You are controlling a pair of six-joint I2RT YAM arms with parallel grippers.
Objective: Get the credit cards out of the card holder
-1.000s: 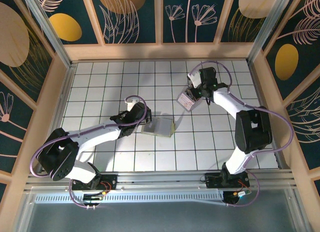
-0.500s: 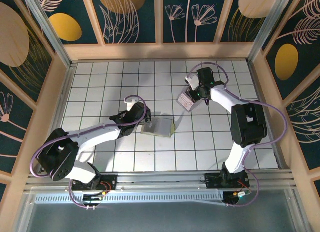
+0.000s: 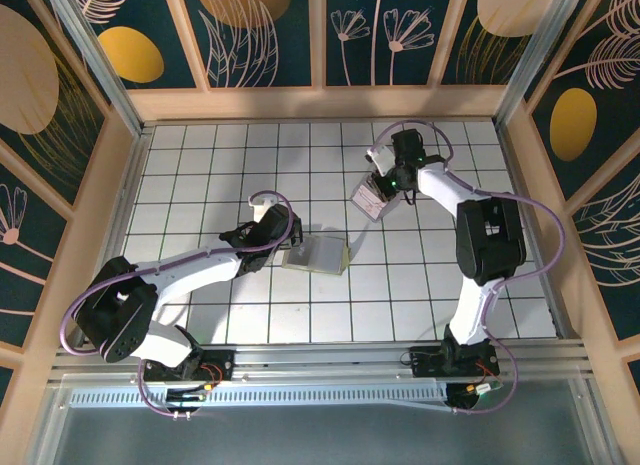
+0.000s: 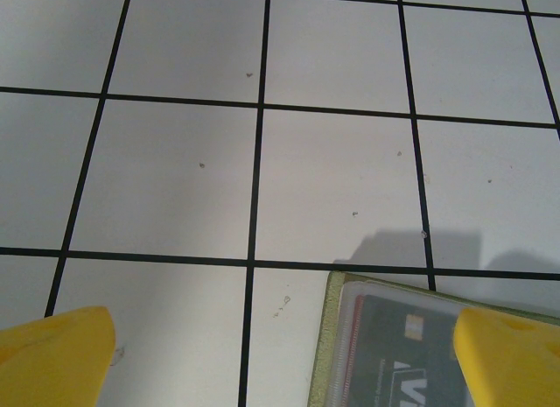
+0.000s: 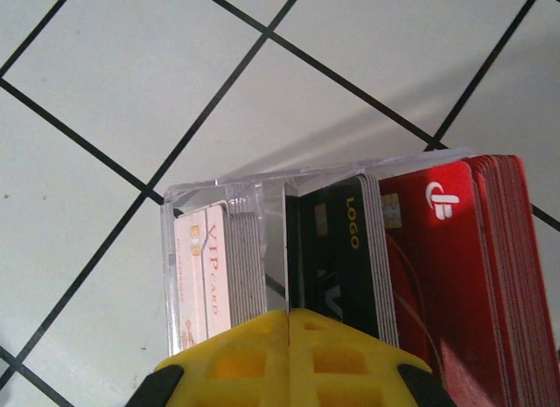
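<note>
White gridded table (image 3: pixel 200 185) inside a wood-framed box, dark floral panels (image 3: pixel 270 35) all round. Holder (image 3: pixel 315 253) lies flat near the table's middle, opened. From the left wrist its yellow-green corner shows, with a dark card (image 4: pixel 402 354) under a clear pocket, so it is not emptied yet. Left claw (image 4: pixel 282 319) is released, fingers spread wide, hanging low over that corner and touching nothing. Right claw (image 5: pixel 289 324) is clenched over a clear box holding stacks of cards (image 5: pixel 420 249): white, black, a thick run of red. This box sits toward the far right of the table, well apart from the holder; it rests on the table. Step in hand, as I read it: the right claw is moving in over the card box. Next move calls for opening the right claw at the box without scattering the cards. After that the left claw must either pin the holder or work the remaining card free. A thin, flat card in a snug pocket will need an edge-on approach, and the light holder may slide or lift with it.
</note>
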